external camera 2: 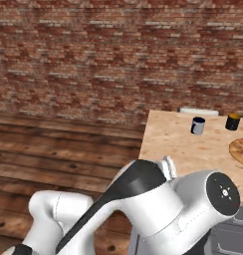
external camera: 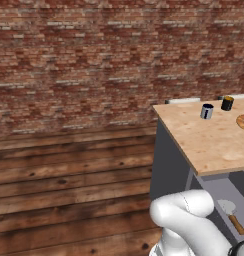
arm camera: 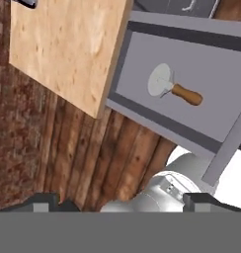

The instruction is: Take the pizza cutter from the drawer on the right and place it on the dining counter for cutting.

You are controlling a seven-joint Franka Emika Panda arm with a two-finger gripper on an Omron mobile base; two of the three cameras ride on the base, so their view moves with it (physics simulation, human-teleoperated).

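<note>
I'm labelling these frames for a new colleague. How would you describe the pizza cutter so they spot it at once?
Find the dining counter with the thick light speckled wood top; just under its near edge a wide shallow grey drawer stands pulled open. Lying flat inside it is the pizza cutter: a round grey metal wheel on a short orange-brown wooden handle, the drawer's one visible item.

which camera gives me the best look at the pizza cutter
The hand view: the pizza cutter lies whole on the floor of the open drawer, wheel and handle both clear. The left base view catches it small at the corner, beside the arm.
</note>
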